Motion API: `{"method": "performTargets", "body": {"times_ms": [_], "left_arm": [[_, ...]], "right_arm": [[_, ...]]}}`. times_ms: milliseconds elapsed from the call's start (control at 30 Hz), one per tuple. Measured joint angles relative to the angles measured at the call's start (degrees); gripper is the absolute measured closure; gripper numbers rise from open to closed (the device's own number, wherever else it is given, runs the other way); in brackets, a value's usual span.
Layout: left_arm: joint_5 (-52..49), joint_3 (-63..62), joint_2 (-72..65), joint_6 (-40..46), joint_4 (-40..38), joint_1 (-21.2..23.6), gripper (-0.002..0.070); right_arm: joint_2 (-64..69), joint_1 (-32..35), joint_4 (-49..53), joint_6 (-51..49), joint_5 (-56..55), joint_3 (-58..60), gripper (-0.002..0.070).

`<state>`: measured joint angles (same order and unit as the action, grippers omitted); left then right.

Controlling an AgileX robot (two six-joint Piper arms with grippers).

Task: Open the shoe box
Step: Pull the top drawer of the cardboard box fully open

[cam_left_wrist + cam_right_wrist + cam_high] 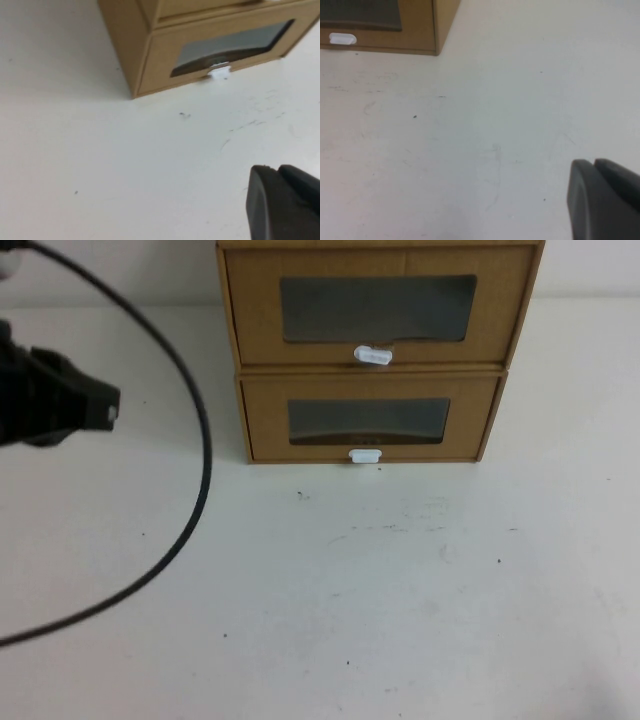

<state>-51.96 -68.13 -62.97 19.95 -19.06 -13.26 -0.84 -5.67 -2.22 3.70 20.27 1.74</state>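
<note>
**Spotter:** Where's the box?

**Operator:** Far middle of the white table [420, 600]. I've got two cardboard drawer boxes stacked, the upper shoe box [378, 265] on the lower shoe box [268, 420]. Window fronts face me and the wide side runs left to right; depth is hidden. I reckon they face me so a drawer pulls straight my way.

**Spotter:** Claws?

**Operator:** My left gripper [110, 408] hovers far left, well apart from the stack, pinched closed and empty, with a black cable [203, 470] looping beside it. My right gripper [602, 197] is over bare table, also closed and empty. The upper pull tab [373, 356] and lower pull tab [365, 455] are untouched.
</note>
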Motion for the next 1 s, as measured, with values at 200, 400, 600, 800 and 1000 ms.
{"method": "performTargets", "body": {"times_ms": [200, 400, 600, 800, 1000], "left_arm": [[-1.99, -12.67, -10.24, 8.15, -5.96, 0.0, 0.0679], [-2.81, -26.51, -21.78, 15.15, -13.37, 0.0, 0.0679], [-8.34, -48.4, -35.88, 16.69, -21.28, 2.22, 0.0679], [-13.9, -65.49, -50.31, 15.18, -24.69, 4.04, 0.0679], [-17.3, -70.84, -58.81, 13.66, -25.04, 4.15, 0.0679]], "right_arm": [[0.0, 0.0, 0.0, 0.0, 0.0, 0.0, 0.0695], [0.0, 0.0, 0.0, 0.0, 0.0, 0.0, 0.0695], [0.0, 0.0, 0.0, 0.0, 0.0, 0.0, 0.0695], [0.0, 0.0, -0.04, 0.0, 0.0, 0.0, 0.0695], [0.0, 0.0, -0.13, 0.0, 0.0, 0.0, 0.0695]]}}
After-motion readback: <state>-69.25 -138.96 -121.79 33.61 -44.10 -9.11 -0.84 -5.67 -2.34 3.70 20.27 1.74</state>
